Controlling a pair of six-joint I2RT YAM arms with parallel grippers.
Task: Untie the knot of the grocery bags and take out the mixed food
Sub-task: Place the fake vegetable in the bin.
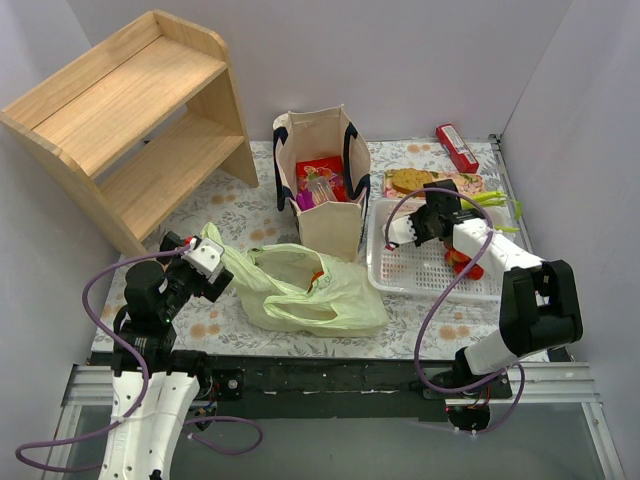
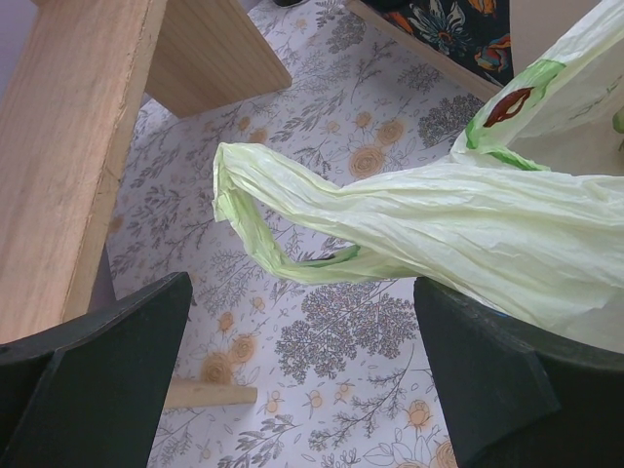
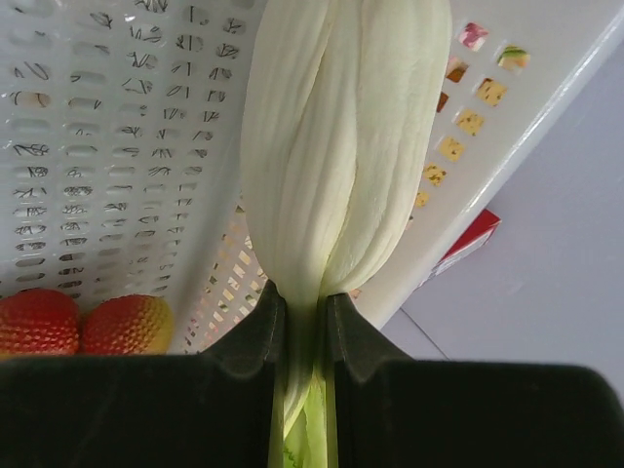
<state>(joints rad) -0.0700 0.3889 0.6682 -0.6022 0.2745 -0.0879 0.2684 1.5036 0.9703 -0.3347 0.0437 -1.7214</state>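
Observation:
The pale green plastic bag lies crumpled on the floral table with its mouth open. No knot shows; one handle hangs as a loose loop. My left gripper stands open beside that handle, holding nothing. The beige tote stands upright behind, with red packets inside. My right gripper is shut on a white-and-green leafy vegetable, held over the white basket. Several strawberries lie in the basket.
A wooden two-step shelf fills the back left. Behind the basket lie a brown biscuit and a red packet. White walls close in at the right and back.

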